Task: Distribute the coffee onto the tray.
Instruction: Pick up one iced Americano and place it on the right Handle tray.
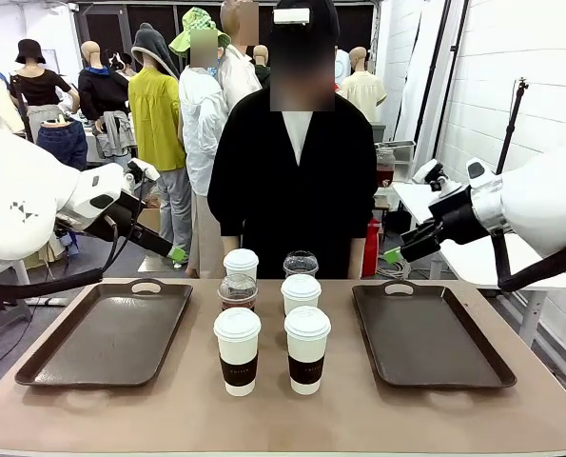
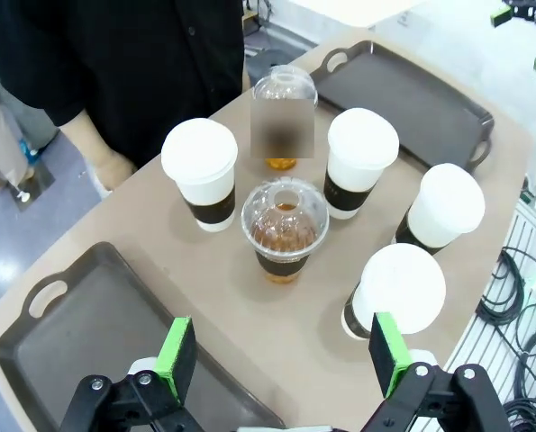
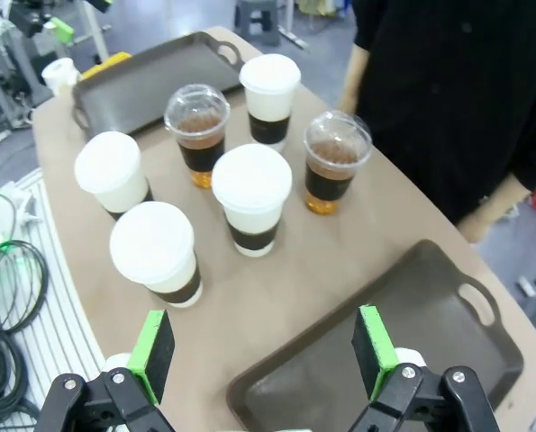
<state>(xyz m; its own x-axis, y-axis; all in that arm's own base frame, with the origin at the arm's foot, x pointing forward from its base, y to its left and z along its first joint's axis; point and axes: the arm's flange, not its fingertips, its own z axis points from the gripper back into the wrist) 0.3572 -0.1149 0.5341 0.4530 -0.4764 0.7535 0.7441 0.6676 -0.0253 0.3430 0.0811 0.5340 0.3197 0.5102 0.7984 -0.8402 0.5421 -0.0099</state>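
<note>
The coffee stands in a cluster at the table's middle: white lidded paper cups with dark sleeves (image 1: 237,347) (image 1: 307,347) (image 1: 301,293) (image 1: 241,264) and two clear dome-lidded cups of brown drink (image 1: 237,290) (image 1: 301,264). A dark tray lies on each side, the left tray (image 1: 107,333) and the right tray (image 1: 430,333), both bare. My left gripper (image 1: 173,252) hovers open, high over the left tray's far edge. My right gripper (image 1: 394,255) hangs open above the right tray's far edge. From the left wrist, the open left gripper (image 2: 281,355) looks down on the cups (image 2: 284,229). The right gripper (image 3: 263,351) likewise stands open, facing the cups (image 3: 251,193).
A person in black stands at the far edge behind the cups, one hand (image 2: 114,166) hanging at the table's rim. The table's front edge runs close below the nearest cups. Cables (image 3: 6,297) lie on the floor beside the table.
</note>
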